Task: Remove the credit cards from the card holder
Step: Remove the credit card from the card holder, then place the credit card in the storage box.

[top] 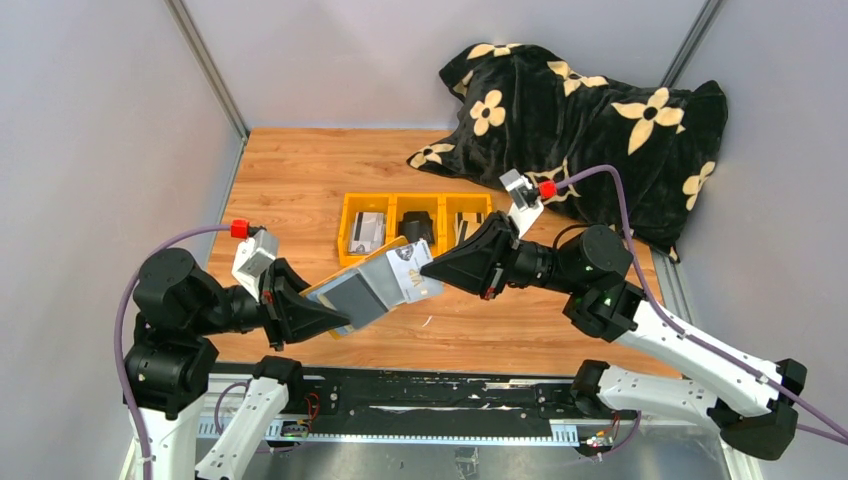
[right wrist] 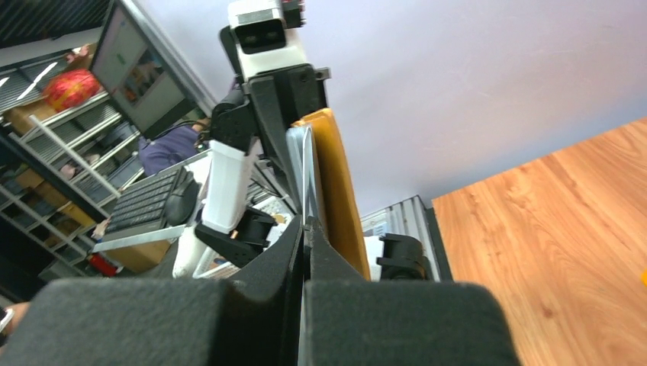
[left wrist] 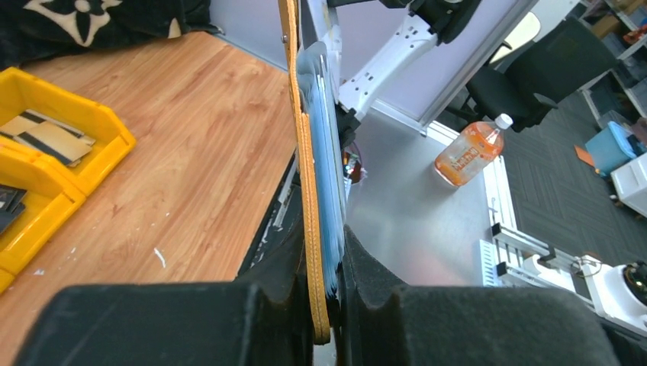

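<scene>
The mustard-yellow card holder (top: 352,296) hangs above the table's near middle, its grey-blue inner face up. My left gripper (top: 335,318) is shut on its lower left end. In the left wrist view the holder (left wrist: 307,175) stands edge-on, pinched between the jaws of that gripper (left wrist: 333,297). A white credit card (top: 412,276) sticks out of the holder's right end, and my right gripper (top: 433,270) is shut on its edge. Seen from the right wrist, the thin card (right wrist: 307,164) runs between the closed jaws of the right gripper (right wrist: 305,229), beside the holder's yellow face (right wrist: 336,191).
A yellow three-compartment tray (top: 343,228) sits just behind the holder with cards and a dark item in it; its corner (left wrist: 76,107) shows in the left wrist view. A black flowered cushion (top: 590,120) fills the back right corner. Walls close in the left and back.
</scene>
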Robot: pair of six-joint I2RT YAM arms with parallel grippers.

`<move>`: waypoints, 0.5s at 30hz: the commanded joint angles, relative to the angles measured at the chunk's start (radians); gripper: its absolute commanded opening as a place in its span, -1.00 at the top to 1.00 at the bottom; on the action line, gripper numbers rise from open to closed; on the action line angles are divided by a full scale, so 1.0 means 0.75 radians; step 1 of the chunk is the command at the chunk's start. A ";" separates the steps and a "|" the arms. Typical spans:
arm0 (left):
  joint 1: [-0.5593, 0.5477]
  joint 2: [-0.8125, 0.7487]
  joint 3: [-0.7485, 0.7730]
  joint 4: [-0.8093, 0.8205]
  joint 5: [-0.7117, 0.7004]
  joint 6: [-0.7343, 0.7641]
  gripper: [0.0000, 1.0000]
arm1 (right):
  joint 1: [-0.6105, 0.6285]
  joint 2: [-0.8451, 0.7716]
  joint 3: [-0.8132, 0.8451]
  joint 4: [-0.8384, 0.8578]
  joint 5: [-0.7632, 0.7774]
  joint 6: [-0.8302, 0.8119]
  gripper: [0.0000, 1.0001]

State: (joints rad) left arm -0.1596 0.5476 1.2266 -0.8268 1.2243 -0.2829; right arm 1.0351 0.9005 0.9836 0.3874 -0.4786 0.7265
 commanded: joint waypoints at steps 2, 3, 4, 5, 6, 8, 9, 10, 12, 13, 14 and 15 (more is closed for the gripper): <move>-0.004 0.023 -0.001 -0.126 -0.115 0.148 1.00 | -0.114 -0.081 -0.043 -0.098 0.015 0.041 1.00; -0.004 0.030 0.004 -0.164 -0.147 0.191 1.00 | -0.137 -0.099 -0.050 -0.121 0.021 0.044 1.00; -0.004 0.040 0.011 -0.207 -0.177 0.243 1.00 | -0.163 -0.118 -0.058 -0.144 0.025 0.046 1.00; -0.004 0.047 0.017 -0.243 -0.194 0.301 1.00 | -0.190 -0.136 -0.067 -0.174 0.033 0.048 1.00; -0.004 0.053 0.018 -0.269 -0.205 0.338 1.00 | -0.222 -0.160 -0.077 -0.209 0.046 0.047 1.00; -0.004 0.055 0.018 -0.296 -0.204 0.375 1.00 | -0.289 -0.212 -0.116 -0.270 0.062 0.064 1.00; -0.004 0.052 0.017 -0.305 -0.201 0.404 1.00 | -0.328 -0.234 -0.146 -0.278 0.058 0.083 1.00; -0.004 0.049 0.017 -0.311 -0.201 0.423 1.00 | -0.366 -0.259 -0.177 -0.283 0.048 0.103 1.00; -0.004 0.040 0.019 -0.321 -0.192 0.448 1.00 | -0.459 -0.293 -0.240 -0.293 0.024 0.153 1.00; -0.004 0.037 0.018 -0.325 -0.178 0.454 1.00 | -0.494 -0.312 -0.285 -0.294 0.010 0.179 1.00; -0.004 0.035 0.018 -0.325 -0.167 0.455 1.00 | -0.531 -0.321 -0.317 -0.294 -0.006 0.201 1.00; -0.004 0.035 0.015 -0.325 -0.163 0.453 1.00 | -0.563 -0.332 -0.347 -0.295 -0.019 0.221 1.00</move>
State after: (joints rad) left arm -0.1596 0.5842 1.2270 -1.0283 1.0760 -0.0242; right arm 0.6949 0.6765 0.7990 0.2073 -0.4534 0.8127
